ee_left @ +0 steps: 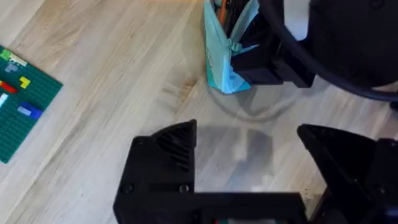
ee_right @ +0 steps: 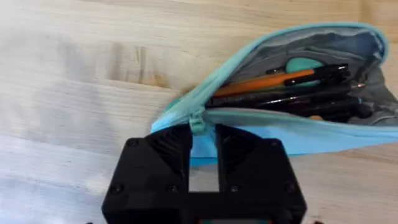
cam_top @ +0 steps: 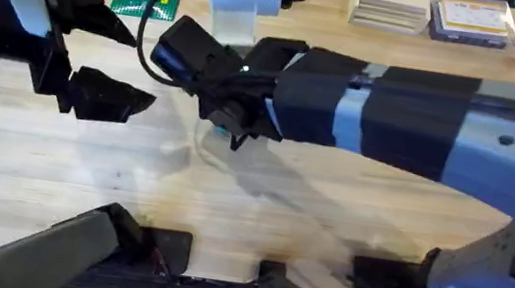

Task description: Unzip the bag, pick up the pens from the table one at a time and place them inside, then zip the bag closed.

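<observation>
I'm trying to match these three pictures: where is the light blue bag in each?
Overhead: bag, a blue sliver mid-table, under the right pincer.
Left wrist: bag end-on, beyond the open left pincer.
Right wrist: bag gaping, pens inside, just past the pincer.
Shared landmark: the right pincer at the bag's zipper end.
</observation>
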You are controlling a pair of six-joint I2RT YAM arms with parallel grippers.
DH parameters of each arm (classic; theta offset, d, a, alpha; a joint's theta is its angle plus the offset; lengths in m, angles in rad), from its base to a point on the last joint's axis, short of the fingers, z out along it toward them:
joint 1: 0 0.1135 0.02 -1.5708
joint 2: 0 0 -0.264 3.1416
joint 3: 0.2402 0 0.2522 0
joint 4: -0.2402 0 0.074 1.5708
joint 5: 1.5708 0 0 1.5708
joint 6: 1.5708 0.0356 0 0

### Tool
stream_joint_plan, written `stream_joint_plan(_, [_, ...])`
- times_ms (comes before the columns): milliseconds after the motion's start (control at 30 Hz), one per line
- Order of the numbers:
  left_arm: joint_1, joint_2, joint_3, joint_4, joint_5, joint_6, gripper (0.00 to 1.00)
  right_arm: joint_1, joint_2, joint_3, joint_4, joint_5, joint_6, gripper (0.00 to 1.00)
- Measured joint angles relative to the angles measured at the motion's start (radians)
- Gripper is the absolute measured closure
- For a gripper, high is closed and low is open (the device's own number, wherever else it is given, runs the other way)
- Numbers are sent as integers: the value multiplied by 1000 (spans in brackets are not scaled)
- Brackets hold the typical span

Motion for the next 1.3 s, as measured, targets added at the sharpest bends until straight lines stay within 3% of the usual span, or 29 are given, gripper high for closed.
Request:
stream_joint_plan(67, [0,0,0,0,0,0,7,0,0,0,5,0,1,852])
stream_joint_plan(133, [0,0,0,0,0,0,8,0,0,0,5,0,1,867])
stream_joint_plan(167, [0,0,0,0,0,0,7,0,0,0,5,0,0,942])
stream_joint_plan(233, [0,0,0,0,0,0,7,0,0,0,5,0,0,962])
stream_joint_plan(867, [0,0,0,0,0,0,7,0,-4,0,2,39,-159,969])
stream_joint_plan(1267, [0,2,0,0,0,0,8,29,-80,0,-29,53,-235,969])
stream_joint_plan(1300, [0,41,0,-19,4,29,7,29,-80,0,-30,53,-235,969])
